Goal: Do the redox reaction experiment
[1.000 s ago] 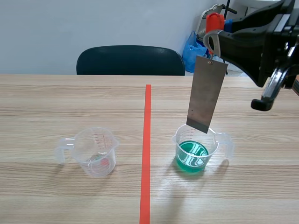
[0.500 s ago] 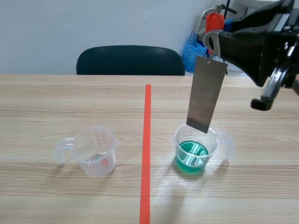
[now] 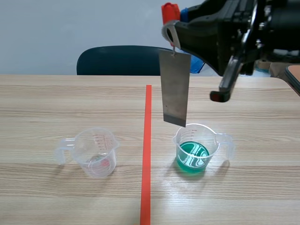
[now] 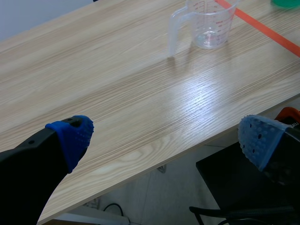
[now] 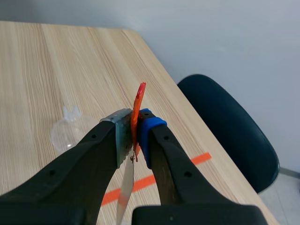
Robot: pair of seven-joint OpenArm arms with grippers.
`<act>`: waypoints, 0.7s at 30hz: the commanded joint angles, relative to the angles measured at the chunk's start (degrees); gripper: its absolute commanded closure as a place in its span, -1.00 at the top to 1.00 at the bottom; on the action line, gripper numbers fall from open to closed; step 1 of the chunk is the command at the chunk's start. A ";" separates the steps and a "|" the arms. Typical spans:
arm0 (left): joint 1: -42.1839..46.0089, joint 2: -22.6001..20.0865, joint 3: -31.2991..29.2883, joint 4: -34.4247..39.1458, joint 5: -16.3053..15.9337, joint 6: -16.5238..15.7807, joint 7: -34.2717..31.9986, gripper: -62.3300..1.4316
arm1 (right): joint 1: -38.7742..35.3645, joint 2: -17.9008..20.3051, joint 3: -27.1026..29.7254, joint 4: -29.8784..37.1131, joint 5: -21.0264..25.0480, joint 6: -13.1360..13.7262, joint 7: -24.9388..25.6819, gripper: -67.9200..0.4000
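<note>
Right fingers (image 5: 148, 133) clenched on red tag (image 5: 138, 101), metal plate (image 3: 175, 91) hangs below them beside green-liquid cup (image 3: 213, 145), dip step probably needs centring then lowering; left fingers (image 4: 72, 138) released.

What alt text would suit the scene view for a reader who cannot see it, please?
The right gripper pinches a red tab from which a grey metal plate hangs near a beaker of green liquid. A clear beaker stands across the tape line.

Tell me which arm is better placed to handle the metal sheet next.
Right. Its jaws are shut on the orange tab from which the metal sheet hangs, near the cup of green liquid. The left arm's jaws are open and empty, at the table edge.
</note>
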 commanded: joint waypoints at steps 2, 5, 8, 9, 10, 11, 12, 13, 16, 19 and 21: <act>0.07 0.13 -0.15 0.61 -0.39 -0.09 -0.66 1.00 | 3.52 -1.75 -2.43 -0.59 0.68 -0.63 -0.20 -0.97; 0.07 0.13 -0.15 0.61 -0.39 -0.09 -0.66 1.00 | 6.95 -3.56 -6.05 -2.60 0.68 -0.63 -1.29 -0.97; 0.07 0.13 -0.15 0.61 -0.39 -0.09 -0.66 1.00 | 10.40 -5.60 -9.53 -5.38 0.68 -0.63 -2.27 -0.97; 0.07 0.13 -0.15 0.61 -0.39 -0.09 -0.66 1.00 | 11.50 -6.23 -10.60 -6.34 0.68 -0.63 -2.40 -0.97; 0.07 0.13 -0.15 0.61 -0.39 -0.09 -0.66 1.00 | 12.55 -6.84 -11.63 -7.34 0.68 -0.63 -2.54 -0.97; 0.07 0.13 -0.15 0.61 -0.39 -0.09 -0.66 1.00 | 13.51 -7.43 -12.57 -8.33 0.66 -0.63 -2.58 -0.97; 0.07 0.13 -0.15 0.61 -0.39 -0.09 -0.66 1.00 | 14.43 -8.04 -13.53 -9.33 0.66 -0.63 -2.58 -0.97; 0.07 0.13 -0.15 0.61 -0.39 -0.09 -0.66 1.00 | 15.26 -8.59 -14.40 -10.25 0.66 -0.63 -2.60 -0.97; 0.07 0.13 -0.15 0.61 -0.39 -0.09 -0.66 1.00 | 17.62 -10.38 -16.83 -12.98 0.66 -0.63 -2.86 -0.97; 0.07 0.13 -0.15 0.61 -0.39 -0.09 -0.66 1.00 | 19.58 -12.11 -18.95 -15.30 0.63 -0.61 -3.23 -0.97; 0.07 0.13 -0.15 0.61 -0.39 -0.09 -0.63 1.00 | 20.81 -13.11 -20.26 -16.59 0.63 -0.61 -3.30 -0.97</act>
